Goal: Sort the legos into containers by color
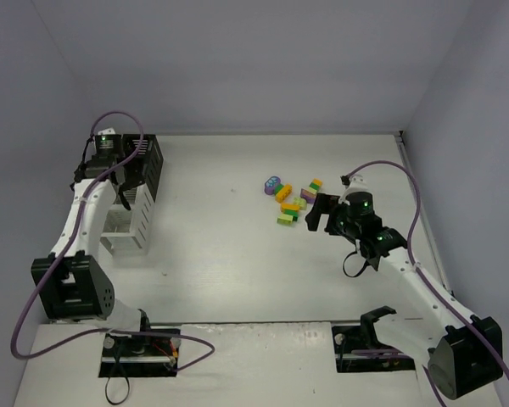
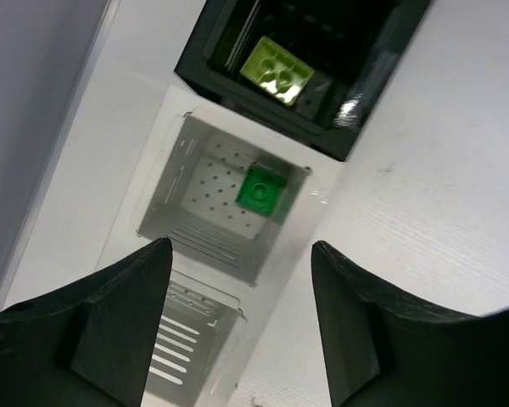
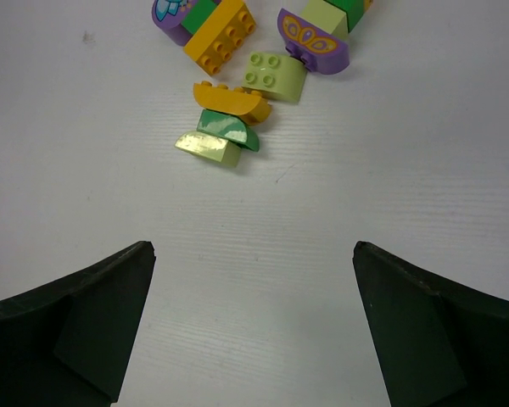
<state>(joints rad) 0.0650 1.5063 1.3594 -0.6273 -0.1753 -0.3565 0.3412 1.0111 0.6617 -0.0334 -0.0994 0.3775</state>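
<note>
Both open, empty. Left gripper (image 2: 242, 248) over bins (image 1: 141, 222) at worktop's (image 1: 237, 263) left edge — light green brick (image 2: 277, 69) in black bin (image 2: 356, 127), dark green brick (image 2: 261, 188) in white bin (image 2: 174, 186). Right gripper (image 3: 253, 247) faces loose legos (image 3: 233, 99) — right of centre.

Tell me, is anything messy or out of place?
Nothing is broken or spilled. The loose bricks lie jumbled on the table, some tipped over. One light green brick is in the black bin, one dark green brick in a white bin.
</note>
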